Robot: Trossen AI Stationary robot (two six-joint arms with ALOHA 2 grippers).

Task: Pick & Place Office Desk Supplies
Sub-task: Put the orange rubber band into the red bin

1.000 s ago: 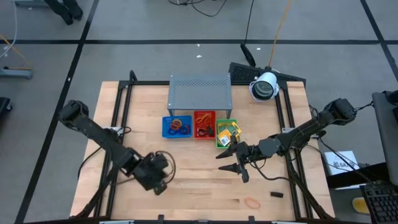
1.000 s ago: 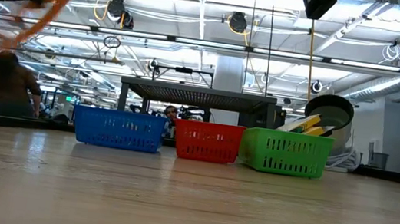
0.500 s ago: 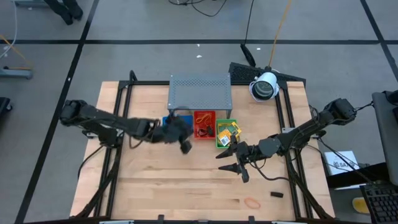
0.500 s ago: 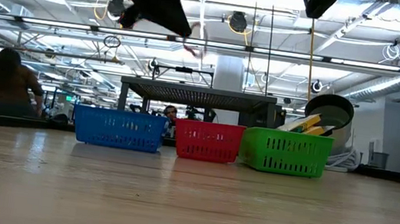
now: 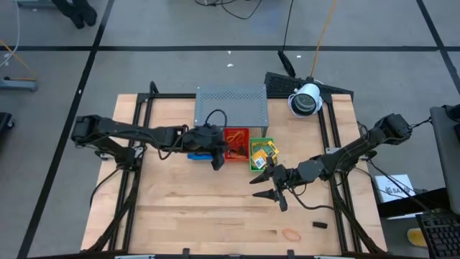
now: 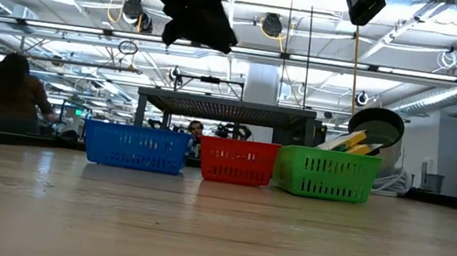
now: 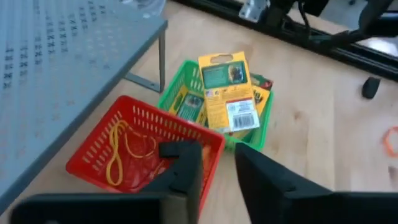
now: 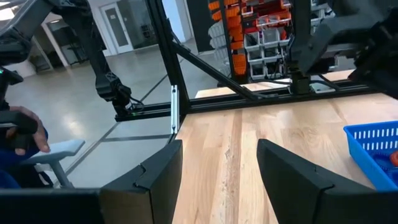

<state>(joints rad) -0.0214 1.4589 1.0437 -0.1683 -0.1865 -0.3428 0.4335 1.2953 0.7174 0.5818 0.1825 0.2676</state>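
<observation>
My left gripper hangs in the air above the near rim of the red tray, my left arm stretched across from the table's left side. Its two dark fingers stand a little apart with nothing between them. Below them, yellow rubber bands lie loose on the floor of the red tray. To the right of it, touching, is the green tray, and yellow-and-green packets stand up out of it, one leaning well above its rim. From above, the blue tray is mostly hidden under my left wrist; in the low view all three trays sit in a row, blue at left, red in the middle, green at right, in front of the grey perforated shelf.

My right gripper waits high over the table, near and just right of the green tray, pointing left. Its fingers are partly open and hold nothing; between them I see bare wood.

More supplies are out on the wooden table: an orange rubber band lies near the front edge, right of centre, and a small black piece lies just beside it, farther right.

Across the room behind the table, a person sits at far left.
</observation>
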